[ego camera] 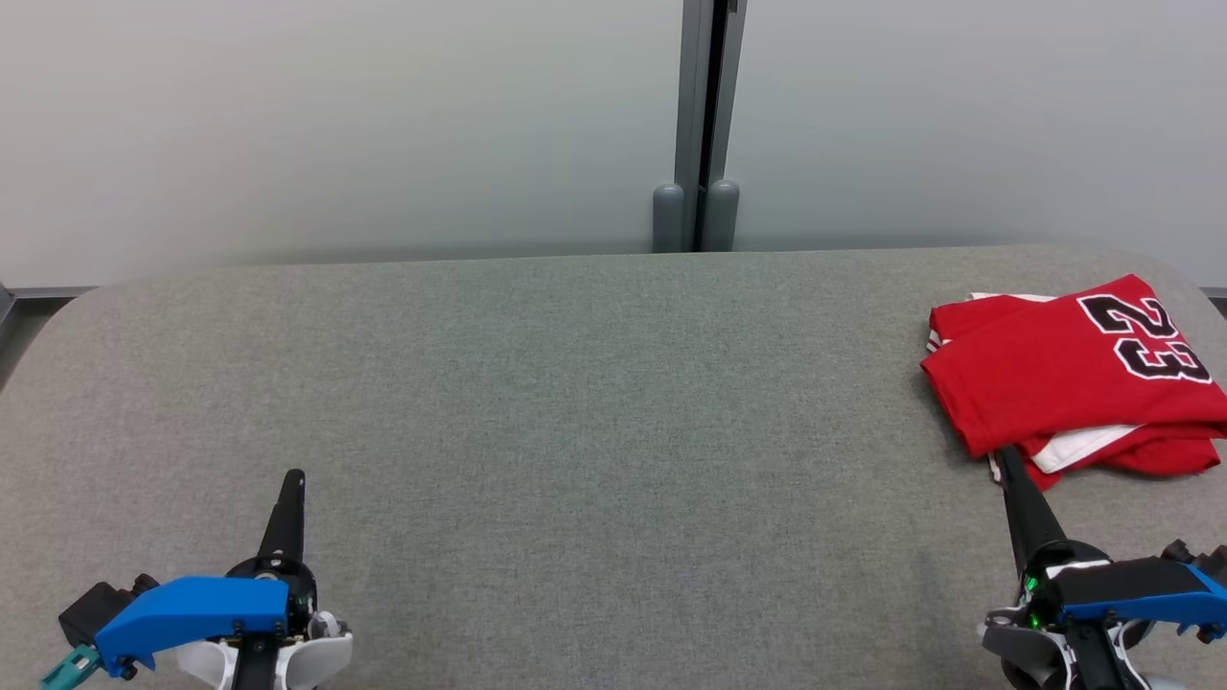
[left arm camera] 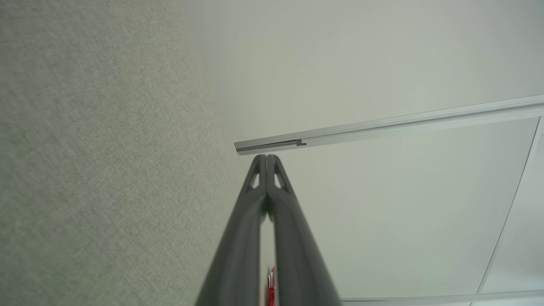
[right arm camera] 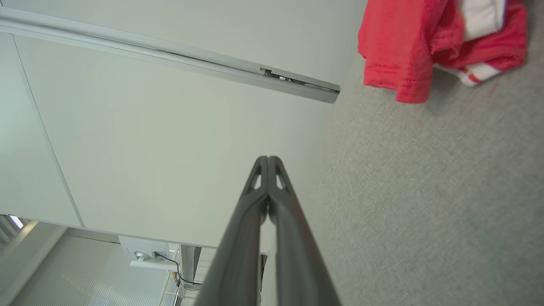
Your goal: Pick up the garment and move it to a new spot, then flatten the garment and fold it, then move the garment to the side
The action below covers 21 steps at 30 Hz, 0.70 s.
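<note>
Grey woven cloth covers the table (ego camera: 575, 383) that we face, and a pale wall (ego camera: 335, 125) stands behind its far edge. At the near left we see our left gripper (ego camera: 293, 479) over the table, its dark fingers pressed together into one thin point that aims toward the far side. In the left wrist view those fingers meet at the tips with nothing between them. The wide middle of the table is bare grey fabric. Behind it, a grey post (ego camera: 705, 125) splits the wall into two panels.

At the near right we find our right gripper (ego camera: 1005, 458), clenched in the same way, fingers flat against each other and holding nothing. Its tip points at the near left corner of the garment (ego camera: 1054, 383). In the right wrist view we see grey fabric between the tips and the red cloth, so the two are near but apart.

The garment is a red jersey with white trim and a black number 23. It lies folded into a rough rectangle at the far right of the table, close to the right edge.
</note>
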{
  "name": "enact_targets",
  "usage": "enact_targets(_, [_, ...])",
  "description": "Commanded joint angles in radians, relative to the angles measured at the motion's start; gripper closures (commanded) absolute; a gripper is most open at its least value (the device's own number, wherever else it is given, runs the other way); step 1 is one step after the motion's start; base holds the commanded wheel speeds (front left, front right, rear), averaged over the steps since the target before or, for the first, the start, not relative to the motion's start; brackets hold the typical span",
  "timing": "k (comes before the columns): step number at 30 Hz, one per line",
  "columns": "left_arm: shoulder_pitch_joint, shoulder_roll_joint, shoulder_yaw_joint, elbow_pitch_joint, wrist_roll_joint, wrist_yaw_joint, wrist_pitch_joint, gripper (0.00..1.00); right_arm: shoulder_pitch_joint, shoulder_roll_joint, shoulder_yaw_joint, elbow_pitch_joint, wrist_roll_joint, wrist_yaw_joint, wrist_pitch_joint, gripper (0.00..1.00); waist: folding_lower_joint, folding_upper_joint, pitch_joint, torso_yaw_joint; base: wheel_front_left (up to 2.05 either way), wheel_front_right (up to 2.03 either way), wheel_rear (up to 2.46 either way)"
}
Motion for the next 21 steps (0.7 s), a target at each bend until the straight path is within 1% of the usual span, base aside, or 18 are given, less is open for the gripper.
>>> enact_targets(1, [-0.023, -0.004, 0.013, -0.011, -0.013, -0.01, 0.006, 1.0, 0.006, -0.007, -0.003, -0.014, 0.021, 0.0, 0.007, 1.0, -0.0001, -0.0001, 0.0, 0.0, 0.0, 0.0, 0.0])
enact_targets(21, [-0.021, -0.022, 0.067, -0.027, -0.122, -0.039, 0.045, 1.0, 0.014, -0.008, -0.016, -0.04, 0.166, 0.0, 0.043, 1.0, -0.0001, -0.0001, -0.001, -0.006, 0.0, 0.0, 0.0])
